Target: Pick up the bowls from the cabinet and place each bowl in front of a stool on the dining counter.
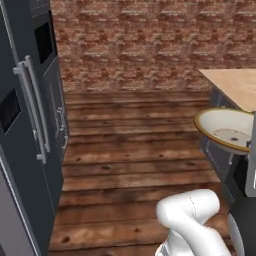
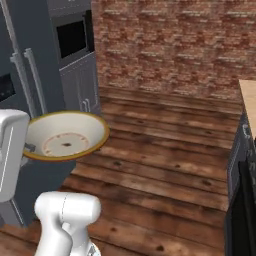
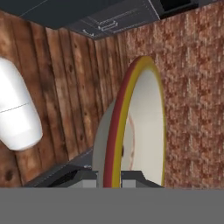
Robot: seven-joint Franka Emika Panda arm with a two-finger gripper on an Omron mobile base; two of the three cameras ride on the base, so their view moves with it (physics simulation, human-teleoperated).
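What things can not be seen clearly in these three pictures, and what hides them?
- Gripper: in the hand view its fingertips sit at the bottom edge, clamped on the rim of the cream bowl, one showing on each side of it.
- Cream bowl: in the left base view its right side is cut off by the frame edge and a white arm part.
- Dining counter: its corner alone shows; stools and the other bowl cannot be judged.
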